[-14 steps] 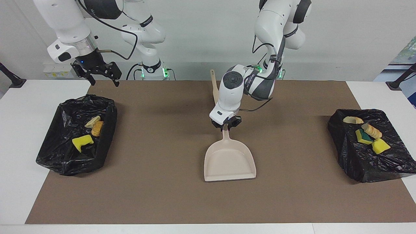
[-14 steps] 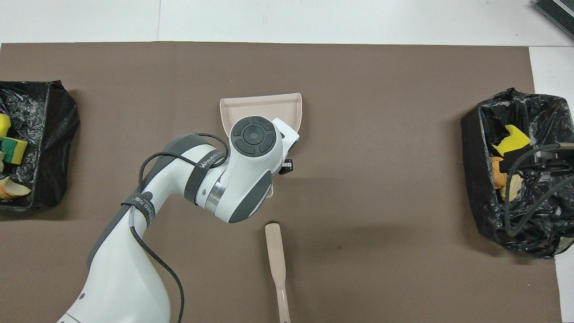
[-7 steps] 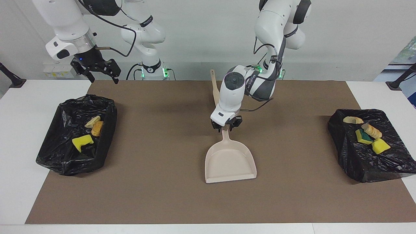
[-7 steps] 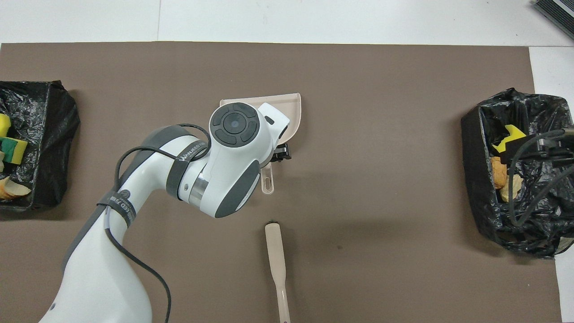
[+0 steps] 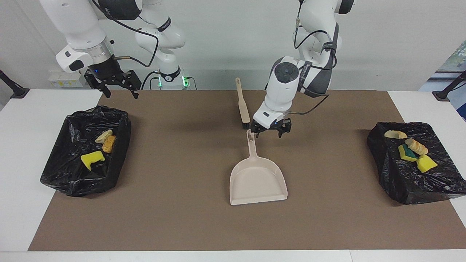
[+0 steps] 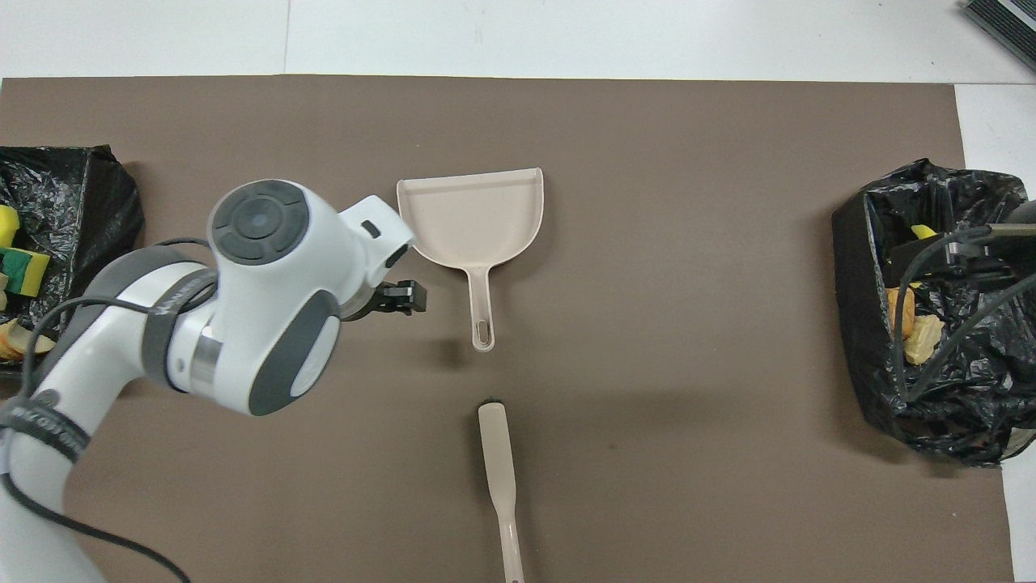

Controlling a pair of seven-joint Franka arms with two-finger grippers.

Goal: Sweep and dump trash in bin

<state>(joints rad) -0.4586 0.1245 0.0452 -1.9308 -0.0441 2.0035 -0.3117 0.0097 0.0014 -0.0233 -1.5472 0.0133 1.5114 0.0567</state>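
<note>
The left gripper (image 5: 271, 131) hangs spread wide and empty above the mat (image 5: 182, 218), at nine o'clock from the dustpan (image 5: 257, 181) handle. The right gripper (image 5: 115, 87), also open, waits over the mat's right side. Trash (image 5: 93, 159) lies in both bins (image 5: 60, 180).

Dustpan (image 5: 257, 181) and brush (image 5: 242, 102) look like smooth matt beige plastic, bin liners (image 5: 87, 153) are crinkly glossy black plastic, mat (image 5: 182, 203) is matt brown, sponges (image 5: 91, 159) look porous.

table (image 5: 22, 145): mat (image 5: 182, 218), dustpan (image 5: 258, 180), brush (image 5: 242, 103), bins (image 5: 85, 174).
</note>
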